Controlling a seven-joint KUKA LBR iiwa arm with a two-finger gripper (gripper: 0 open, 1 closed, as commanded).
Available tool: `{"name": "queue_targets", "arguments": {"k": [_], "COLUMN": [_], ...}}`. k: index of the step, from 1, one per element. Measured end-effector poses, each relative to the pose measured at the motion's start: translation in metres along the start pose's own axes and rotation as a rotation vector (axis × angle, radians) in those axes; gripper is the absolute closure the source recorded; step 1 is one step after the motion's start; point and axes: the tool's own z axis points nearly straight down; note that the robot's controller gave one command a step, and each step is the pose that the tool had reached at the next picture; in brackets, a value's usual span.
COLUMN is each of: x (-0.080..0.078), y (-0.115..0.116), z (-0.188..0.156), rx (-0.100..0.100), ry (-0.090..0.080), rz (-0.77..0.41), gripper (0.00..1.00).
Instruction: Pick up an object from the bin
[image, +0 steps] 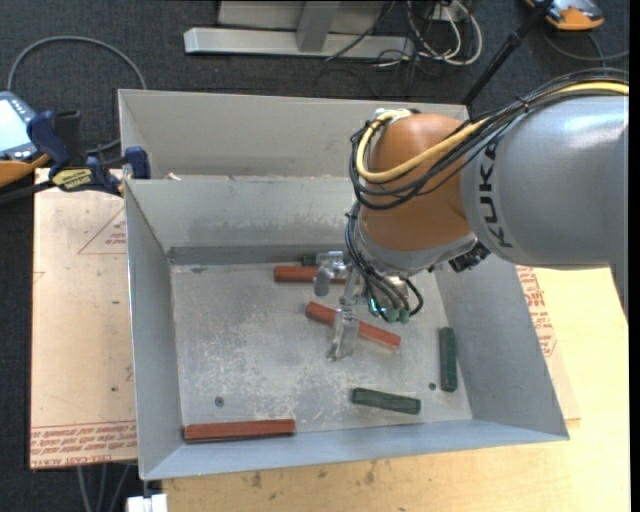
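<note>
Red-brown bar lies flat along front edge of bin, left corner; gripper stands mid-bin over slanted red stick, the probable target; claw width cannot be told; dark green stick by right wall lies apart, leaving clearance.

Grey KUKA-lettered arm, orange wrist cover, apparently yellow and black cables.

The hand is down at a red-brown stick in the middle of the bin.
</note>
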Motion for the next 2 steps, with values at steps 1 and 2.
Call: {"name": "queue_targets", "arguments": {"k": [1,2], "x": [-0.0204,-0.0224], "y": [-0.0707,-0.0673], "z": [0.11,0.1049], "rx": [0.002,0.0], "ry": [-0.001,-0.009], "rz": [-0.025,-0.028], "gripper": [0.0,1.0]}}
